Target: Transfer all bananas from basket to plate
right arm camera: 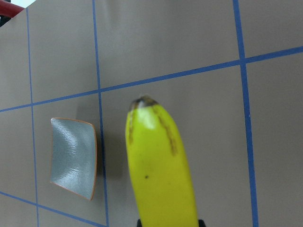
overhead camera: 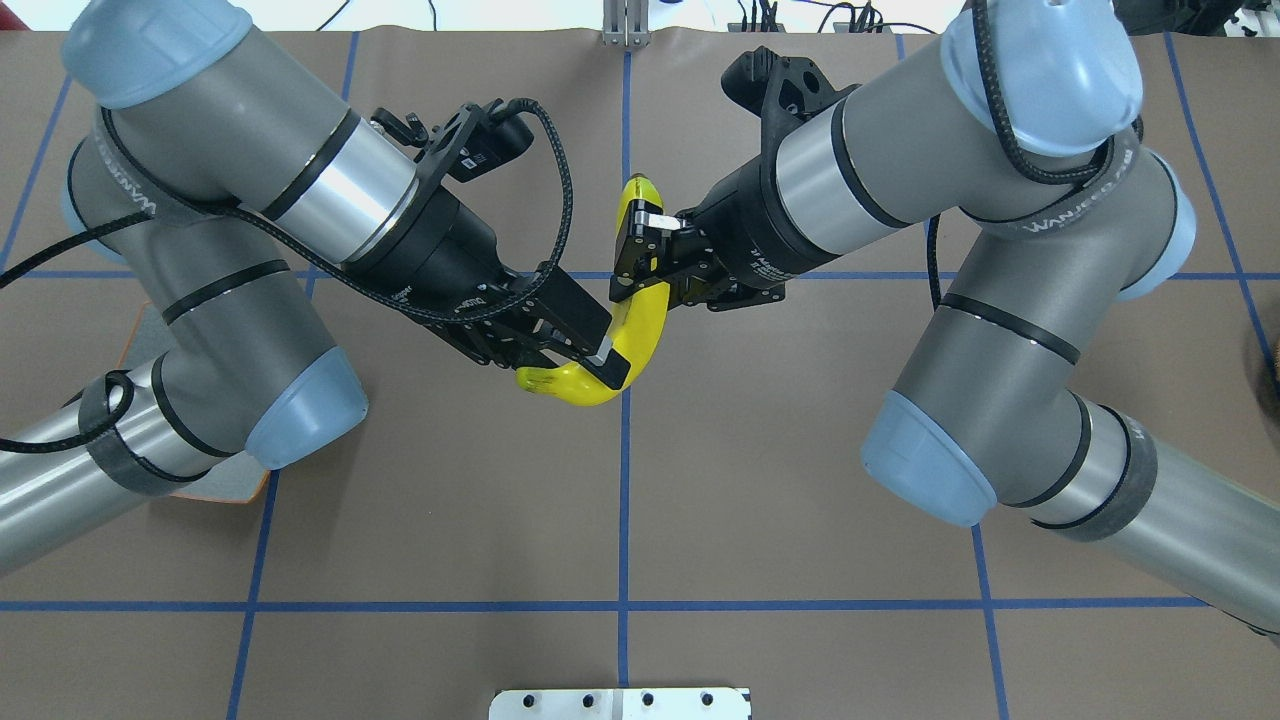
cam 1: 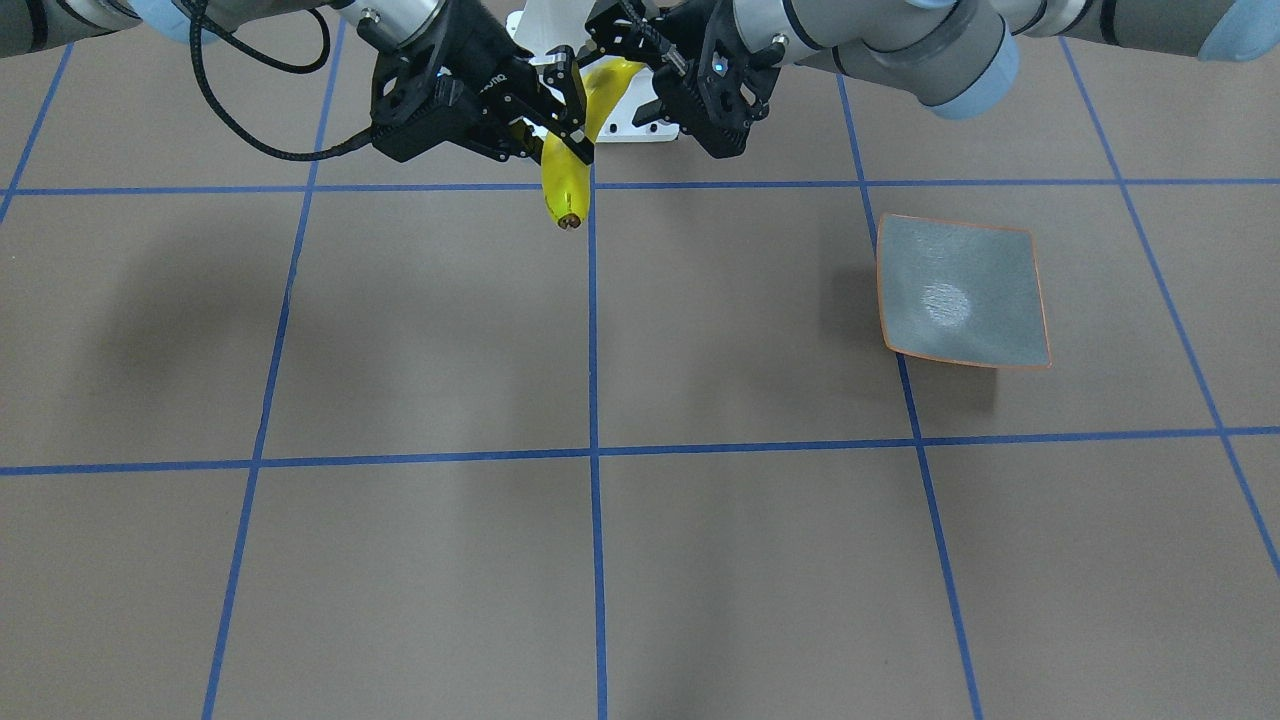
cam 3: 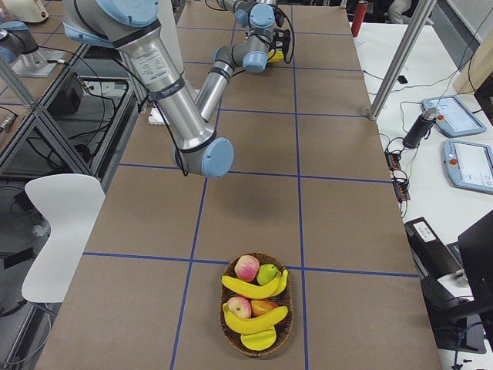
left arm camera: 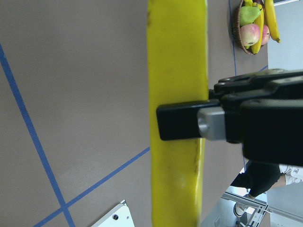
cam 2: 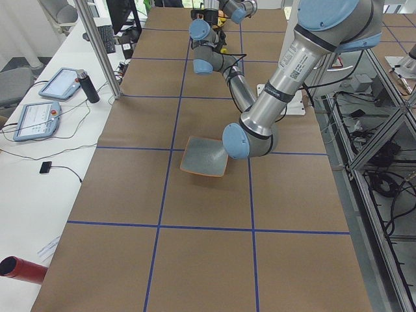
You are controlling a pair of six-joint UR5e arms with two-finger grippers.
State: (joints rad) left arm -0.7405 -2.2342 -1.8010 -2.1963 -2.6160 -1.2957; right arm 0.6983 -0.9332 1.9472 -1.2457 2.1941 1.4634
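One banana [cam 1: 565, 170] hangs in the air over the table's middle, between both arms. My right gripper [overhead camera: 640, 255] is shut on it near its far end; one of its fingers [left arm camera: 180, 123] presses the peel. My left gripper [overhead camera: 575, 370] is open, a finger on either side of the banana's near end. Other bananas [cam 3: 254, 320] lie in the wicker basket [cam 3: 228, 339] at the table's right end. The grey-blue plate [cam 1: 960, 290] with an orange rim lies bare on my left side, mostly hidden under the left arm in the overhead view.
Two apples [cam 3: 246, 267] and a green pear share the basket. A white mounting plate [overhead camera: 620, 700] sits at the robot's base. Blue tape lines cross the brown table. Tablets and cables lie on side benches beyond the table.
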